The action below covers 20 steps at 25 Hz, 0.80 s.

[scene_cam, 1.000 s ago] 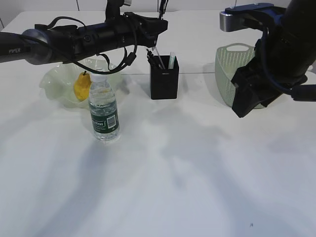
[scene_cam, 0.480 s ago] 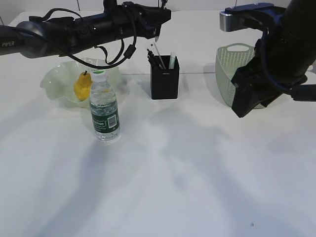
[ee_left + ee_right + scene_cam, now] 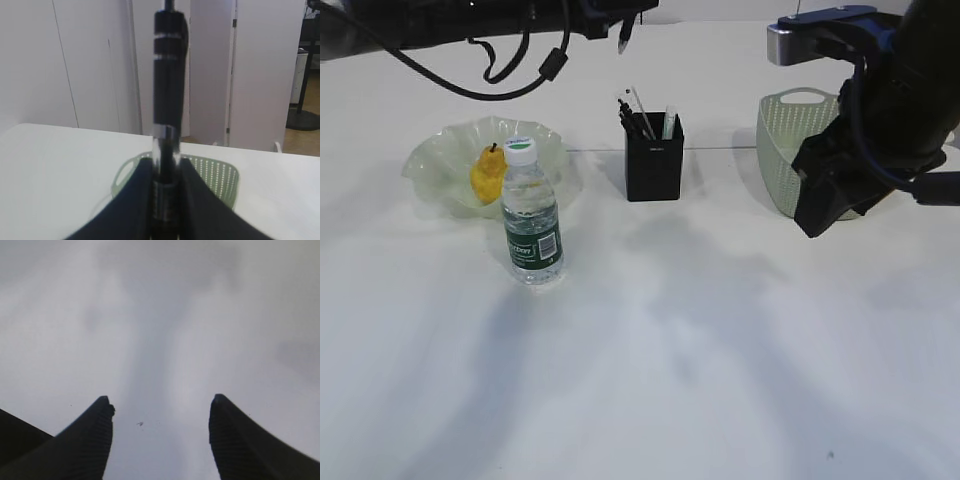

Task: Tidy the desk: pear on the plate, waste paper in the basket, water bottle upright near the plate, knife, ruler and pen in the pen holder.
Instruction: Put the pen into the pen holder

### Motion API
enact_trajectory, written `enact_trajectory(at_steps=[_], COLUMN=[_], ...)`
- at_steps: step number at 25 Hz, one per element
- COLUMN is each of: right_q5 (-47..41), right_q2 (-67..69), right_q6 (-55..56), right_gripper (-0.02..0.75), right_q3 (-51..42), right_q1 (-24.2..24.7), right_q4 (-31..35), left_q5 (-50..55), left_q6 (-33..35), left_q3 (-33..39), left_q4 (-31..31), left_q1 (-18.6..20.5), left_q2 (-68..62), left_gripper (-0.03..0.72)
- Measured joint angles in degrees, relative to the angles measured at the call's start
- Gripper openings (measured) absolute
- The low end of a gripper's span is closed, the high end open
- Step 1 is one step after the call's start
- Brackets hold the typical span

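Left gripper [image 3: 165, 200]: its jaws are clamped on a black pen [image 3: 167, 90] with silver bands, and the pen's long axis runs crosswise to the fingers, near upright in the wrist camera's view. In the exterior view you find this gripper at the top edge of the frame, high above the worktop [image 3: 650, 350], with the pen's tip showing as a short dark point [image 3: 623, 43] hanging down. The pen holder [image 3: 654, 155] stands below that point and slightly to its right, open mouth upward, already carrying several upright items. The move ahead, as you may judge it, turns on this one relation: the pen must stand near vertical and sit over the holder's mouth before it is lowered. The left arm is the nearer one and has the pen.

Right gripper [image 3: 160, 440]: jaws apart, nothing between them, facing bare worktop, parked beside the basket [image 3: 785, 140].

The pear [image 3: 486, 173] lies on the plate [image 3: 430, 160]; the water bottle [image 3: 531, 215] stands upright just before it.
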<state>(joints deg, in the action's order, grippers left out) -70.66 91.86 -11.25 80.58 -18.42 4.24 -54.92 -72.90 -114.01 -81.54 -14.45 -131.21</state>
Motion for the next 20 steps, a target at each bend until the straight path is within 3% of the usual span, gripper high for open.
enact_trajectory(at_steps=[10, 20], right_q5=[-0.3, -0.3], right_q2=[0.0, -6.7], right_q6=[0.0, 0.2], right_gripper=[0.454, 0.454], right_q3=[1.2, 1.3], right_q1=[0.0, 0.0], right_q4=[0.0, 0.0], left_q5=[-4.4, -5.9], left_q6=[-1.0, -1.0], left_q3=[13.9, 22.5], left_q4=[-0.6, 1.4], left_q1=[0.0, 0.0], left_q2=[8.9, 17.5], left_gripper=[0.064, 0.064])
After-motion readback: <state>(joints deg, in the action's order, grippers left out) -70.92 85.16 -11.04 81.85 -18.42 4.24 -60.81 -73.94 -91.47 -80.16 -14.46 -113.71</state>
